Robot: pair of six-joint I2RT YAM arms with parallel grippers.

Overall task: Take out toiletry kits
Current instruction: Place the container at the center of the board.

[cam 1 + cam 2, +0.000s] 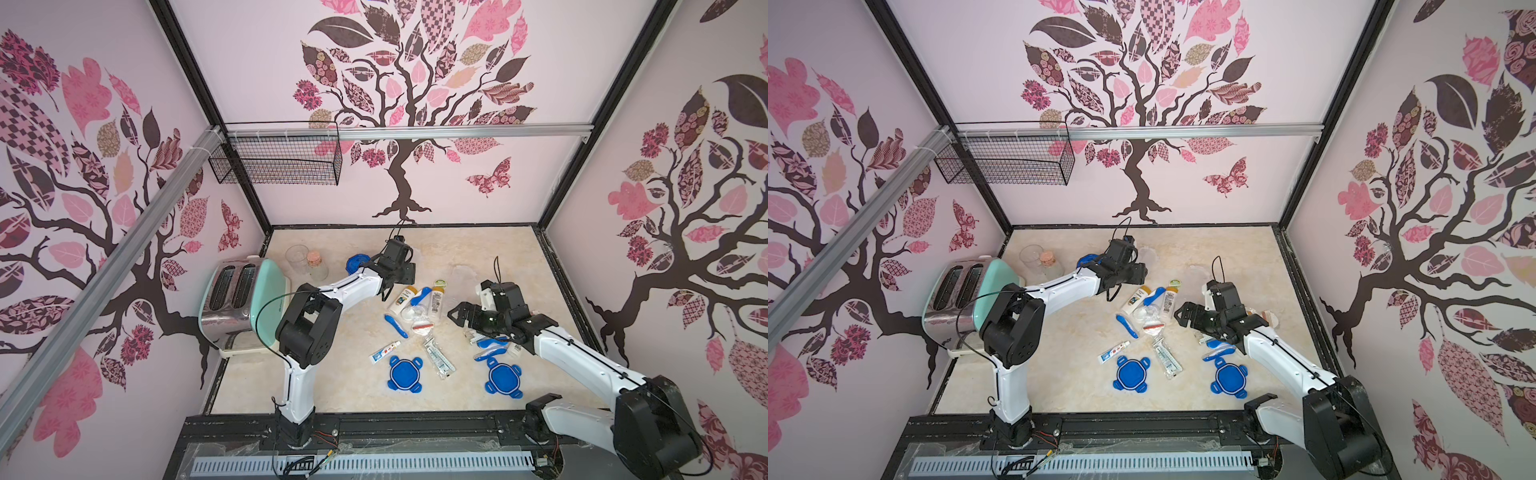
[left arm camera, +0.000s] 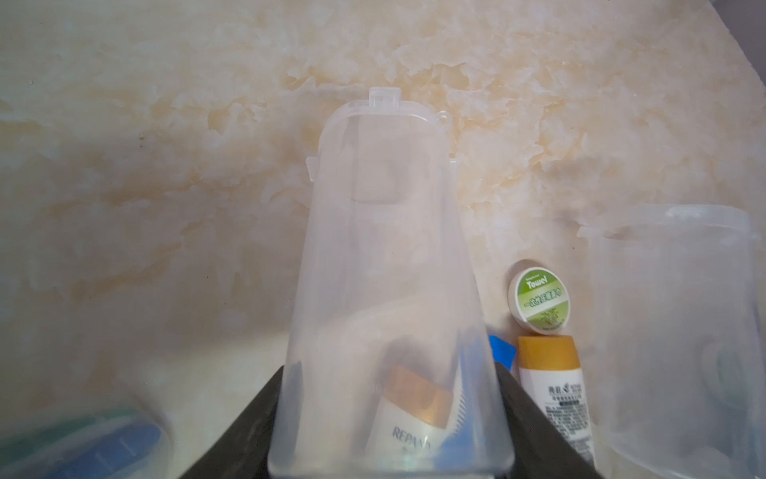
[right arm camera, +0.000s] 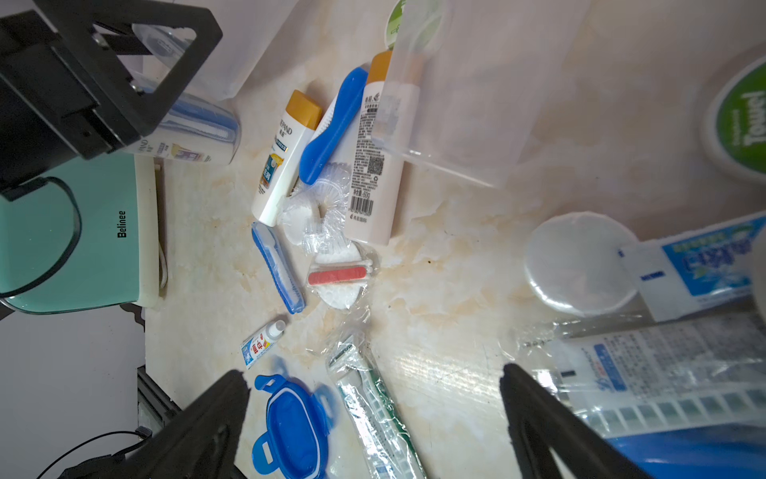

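Presently the left gripper [image 2: 393,369] is clamped on the base end of a clear canister [image 2: 381,232]. The canister is held with its open mouth pointing away and appears emptied. The bottle seen through its wall seems to lie on the counter [image 1: 332,386] beneath. The right gripper [image 3: 375,373] is held low over the counter with its jaws wide apart and nothing between them.

The toiletry kits [image 1: 437,301] are mostly out. One set is spread at the centre of the counter, and a second set [image 1: 490,345] lies at about 4 o'clock, partly under the right arm. Two blue lids [image 1: 405,373] lie toward 6 o'clock. A further canister [image 1: 357,262], still capped in blue, lies at 11 o'clock behind the left arm; a bottle and a toothbrush can be seen inside it.

The unloading is judged nearly finished. Next, the held canister would have to be set aside, and the capped one unclipped and tipped out.
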